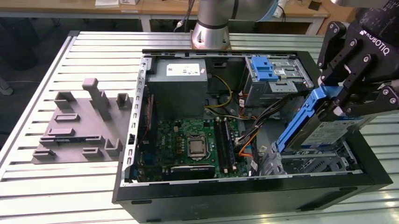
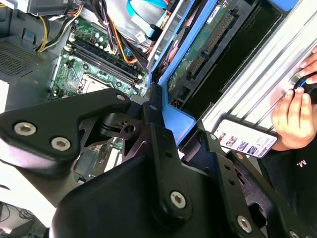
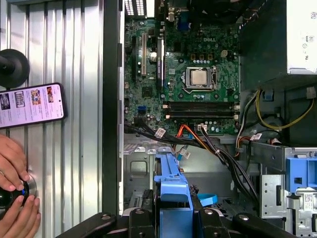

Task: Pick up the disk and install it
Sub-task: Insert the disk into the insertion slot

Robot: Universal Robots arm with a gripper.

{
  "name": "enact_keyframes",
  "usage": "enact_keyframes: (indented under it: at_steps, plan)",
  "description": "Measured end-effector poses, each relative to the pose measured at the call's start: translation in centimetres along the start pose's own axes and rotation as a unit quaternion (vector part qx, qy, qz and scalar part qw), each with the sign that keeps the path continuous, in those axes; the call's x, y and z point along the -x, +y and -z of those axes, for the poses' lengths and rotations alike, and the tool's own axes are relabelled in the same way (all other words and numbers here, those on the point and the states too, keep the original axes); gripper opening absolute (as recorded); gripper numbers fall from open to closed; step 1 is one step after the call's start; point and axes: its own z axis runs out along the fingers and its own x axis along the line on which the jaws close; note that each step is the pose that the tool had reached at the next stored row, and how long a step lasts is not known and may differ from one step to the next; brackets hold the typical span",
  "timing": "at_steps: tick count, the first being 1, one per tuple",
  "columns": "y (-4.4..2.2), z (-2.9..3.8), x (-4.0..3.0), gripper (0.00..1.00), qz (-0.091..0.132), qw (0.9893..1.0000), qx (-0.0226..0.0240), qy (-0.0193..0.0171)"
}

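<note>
The disk [image 1: 324, 133], a silver drive with a white-and-blue label in a blue carrier, hangs tilted on edge over the metal drive bay [image 1: 315, 164] at the exterior view's right end of the open computer case [image 1: 249, 196]. My gripper [image 1: 348, 101] is shut on its upper end. In the second wrist view the disk [image 2: 198, 54] shows its green circuit side, with the black fingers [image 2: 156, 131] clamped on the blue frame. In the first wrist view the blue carrier [image 3: 171, 186] points from the gripper [image 3: 171, 220] toward the bay floor.
Inside the case lie the motherboard [image 1: 193, 144], a grey power supply box [image 1: 181, 86], a cage with a blue latch [image 1: 265, 69] and loose cables [image 3: 218, 148]. A grey fixture [image 1: 84, 126] sits on the table. A person's hands [image 3: 15, 198] and a phone [image 3: 29, 105] are beside the case.
</note>
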Motion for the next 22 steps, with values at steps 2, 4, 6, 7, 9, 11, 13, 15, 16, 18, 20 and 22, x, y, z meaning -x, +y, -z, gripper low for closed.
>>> enact_keyframes:
  at_steps: [2,4,6,7,9,11,13,15,16,18,20,22]
  plan:
    - [-0.01,-0.07,0.09,0.36,0.0,1.0,0.0,-0.0001]
    - [-0.01,-0.13,0.17,0.36,0.0,1.0,0.0,-0.0002]
    - [-0.01,-0.2,0.2,0.36,0.0,1.0,0.0,-0.0003]
    - [-0.01,-0.24,0.21,0.36,0.0,1.0,0.0,-0.0004]
    - [-0.01,-0.32,0.23,0.36,0.0,1.0,0.0,-0.0002]
    - [-0.01,-0.42,0.23,0.36,0.0,1.0,0.0,-0.0001]
    - [-0.02,-0.55,0.23,0.36,0.0,1.0,0.0,-0.0001]
    - [-0.02,-0.7,0.22,0.36,0.0,1.0,0.0,-0.0002]
    - [-0.03,-0.78,0.22,0.36,0.0,1.0,0.0,-0.0002]
    - [-0.04,-0.94,0.21,0.36,0.0,1.0,0.0,-0.0002]
    - [-0.05,-1.08,0.21,0.36,0.0,1.0,0.0,-0.0002]
    - [-0.06,-1.23,0.2,0.36,0.0,1.0,0.0,-0.0002]
